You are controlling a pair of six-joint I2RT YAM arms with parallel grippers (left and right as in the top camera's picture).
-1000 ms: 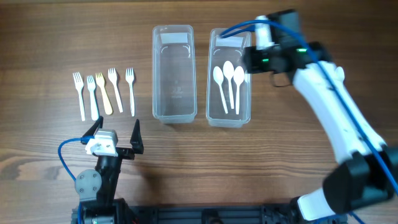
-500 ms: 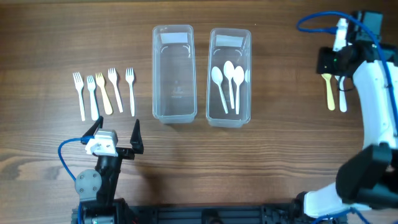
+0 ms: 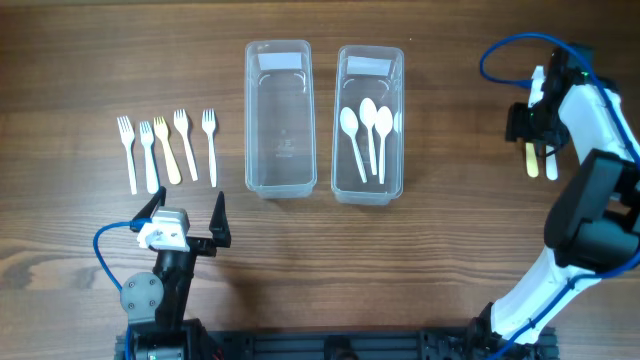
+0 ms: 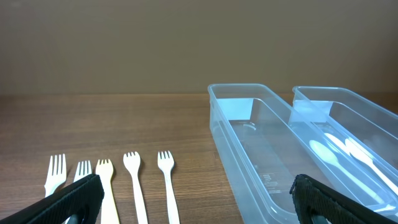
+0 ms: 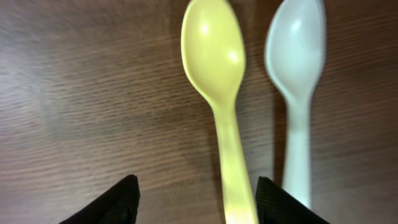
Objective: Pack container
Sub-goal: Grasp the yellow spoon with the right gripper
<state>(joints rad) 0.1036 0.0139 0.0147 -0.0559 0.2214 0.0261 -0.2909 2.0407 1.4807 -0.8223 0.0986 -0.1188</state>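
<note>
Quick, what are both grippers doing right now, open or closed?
Left gripper: open, holding nothing.
Right gripper: open over the yellow spoon, not gripping it.

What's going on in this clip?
Two arms are packing plastic cutlery into clear containers. The right claw hovers open over a yellow spoon lying on the table beside a white spoon, its fingers either side of the yellow handle. The right container already holds several white spoons; the left container is empty. The left claw sits open near the five forks, touching nothing.
</note>
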